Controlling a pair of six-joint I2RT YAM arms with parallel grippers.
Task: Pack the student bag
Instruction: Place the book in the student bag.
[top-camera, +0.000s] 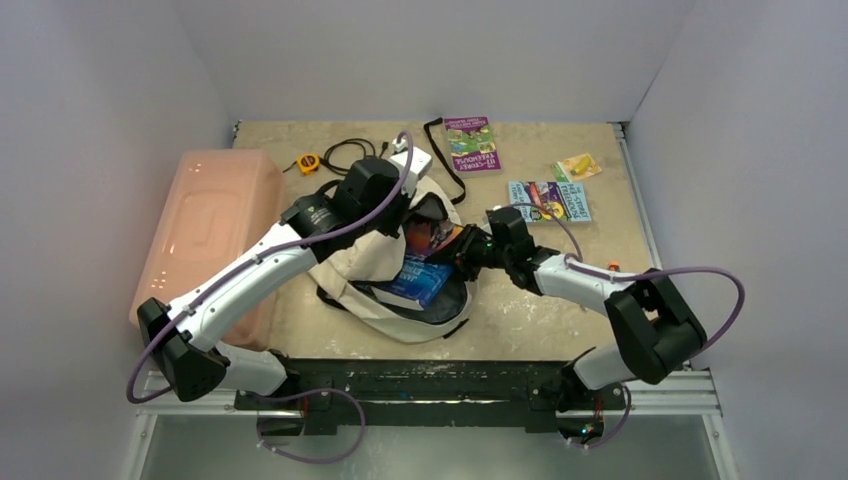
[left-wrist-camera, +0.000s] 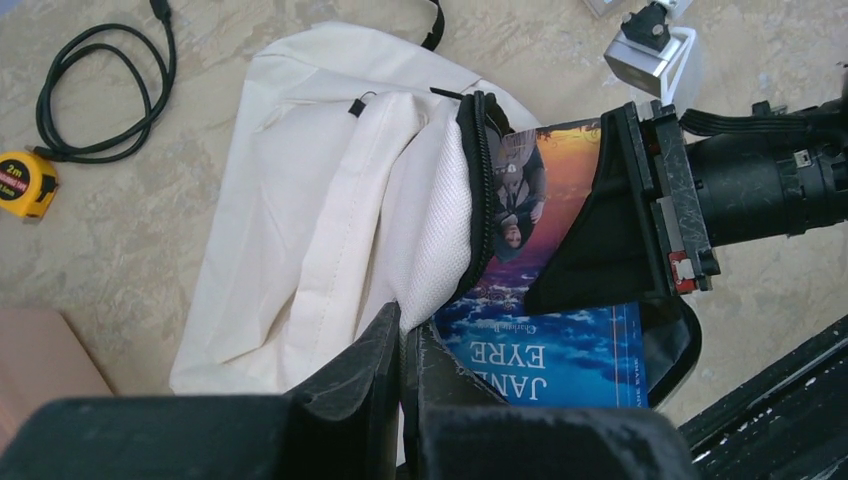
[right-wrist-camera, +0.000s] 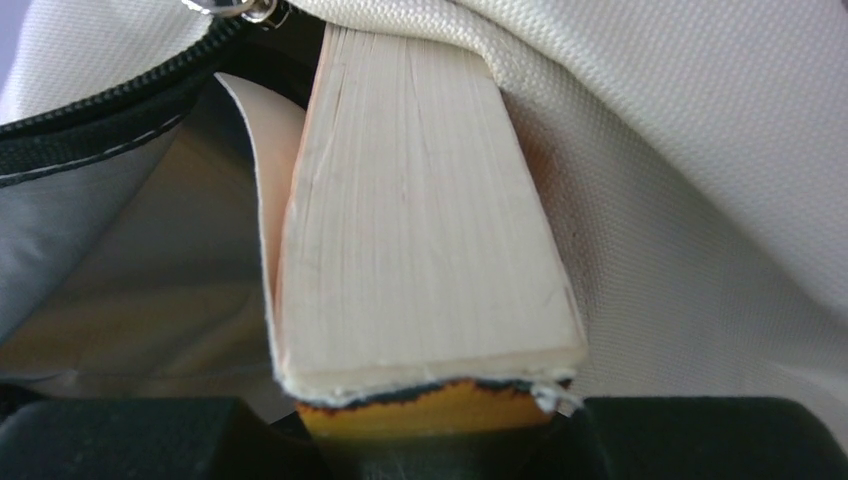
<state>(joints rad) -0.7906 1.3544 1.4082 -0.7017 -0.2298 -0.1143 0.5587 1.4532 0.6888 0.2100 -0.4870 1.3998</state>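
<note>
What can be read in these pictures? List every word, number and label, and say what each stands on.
"JANE EYRE": upside down on the cover of the book, left wrist view.
"2m": on the yellow tape measure.
Author line by that title: too small to read.
Purple book, blue book, yellow card: printed, but too small and blurred in the top view.
Right wrist view: no text.

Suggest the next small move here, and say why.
Probably ease the right gripper forward, sliding the book deeper into the student bag: the book is only partly past the zipper, and the left gripper pinches the opening's edge.
</note>
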